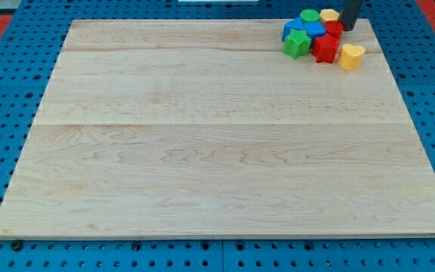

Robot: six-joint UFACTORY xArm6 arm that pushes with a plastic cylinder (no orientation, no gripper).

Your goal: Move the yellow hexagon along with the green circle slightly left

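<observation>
You are seeing my tip (347, 29) standing at the view's top right, just beside the yellow hexagon (328, 15). The green circle (309, 15) is touching its left side. Blue blocks (308, 30), red blocks (328, 45), a green star (296, 44) and a yellow heart (350, 56) are crowding below on the wooden board (217, 151). The rod is my gripper.

A: How many blocks sit by the wooden board's (202, 151) top right corner?

B: I count seven or eight, packed tight. Two green: a green circle (309, 15) and a green star-like block (296, 44).

A: Yellow?

B: Two: a yellow hexagon (328, 14) and a yellow heart (350, 56).

A: The rest?

B: Two blue blocks (304, 30), shapes unclear, and red blocks (326, 47), two as far as I can tell.
</observation>
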